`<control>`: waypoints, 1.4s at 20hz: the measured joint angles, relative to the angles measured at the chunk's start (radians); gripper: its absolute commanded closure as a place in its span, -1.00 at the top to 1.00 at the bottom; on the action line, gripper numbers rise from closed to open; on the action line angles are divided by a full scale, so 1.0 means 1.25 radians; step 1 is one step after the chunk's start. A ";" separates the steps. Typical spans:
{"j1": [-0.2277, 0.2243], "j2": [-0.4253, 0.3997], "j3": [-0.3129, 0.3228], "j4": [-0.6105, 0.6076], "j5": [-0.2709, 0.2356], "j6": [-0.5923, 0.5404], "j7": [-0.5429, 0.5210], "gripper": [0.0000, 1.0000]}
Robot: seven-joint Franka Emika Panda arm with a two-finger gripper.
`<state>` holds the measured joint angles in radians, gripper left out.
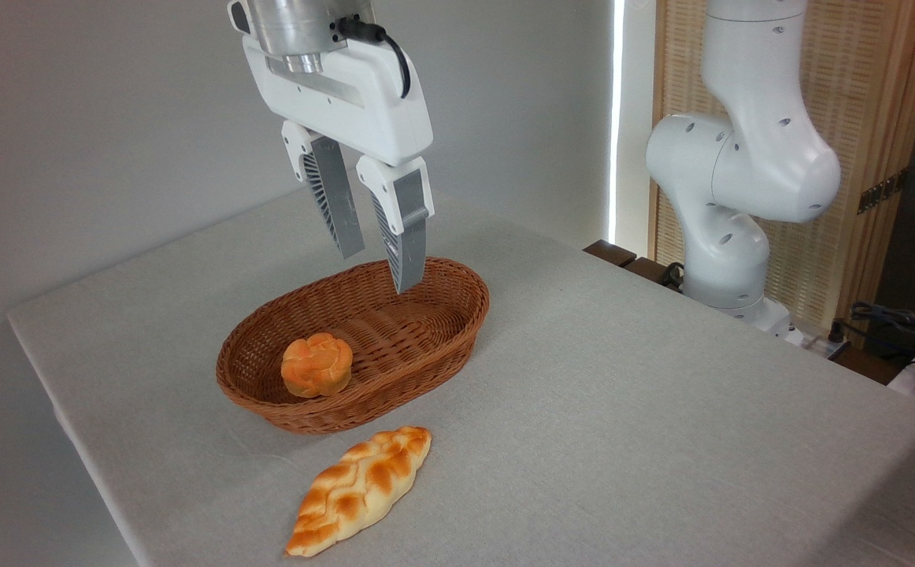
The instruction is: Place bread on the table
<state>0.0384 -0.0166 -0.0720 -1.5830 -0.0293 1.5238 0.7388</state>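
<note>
Bread lies on the worktop, and we see the fingers empty above the basket.

We read no brand, label or writing anywhere. The grey-clothed worktop (623, 409) fills the view, with a plain wall behind, a slatted wooden screen at right and the white arm's base (729, 260) beside it. The wicker basket (426, 346) holds a small round bun (316, 364). The braided bread (359, 488) lies just in front of the basket. The gripper (375, 264) hangs over the basket's far end, fingers (406, 244) apart, gripping nothing.

Open table (623, 409) right of basket (426, 346)
</note>
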 measured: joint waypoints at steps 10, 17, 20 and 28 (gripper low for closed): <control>-0.001 0.001 -0.004 -0.023 0.048 0.048 0.002 1.00; 0.000 -0.006 0.002 -0.038 0.055 0.079 0.017 1.00; -0.004 -0.009 0.019 -0.040 0.055 0.079 0.028 1.00; -0.034 -0.009 0.034 -0.047 0.055 0.074 0.030 1.00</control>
<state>-0.0036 -0.0284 -0.0294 -1.6418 0.0389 1.6167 0.7761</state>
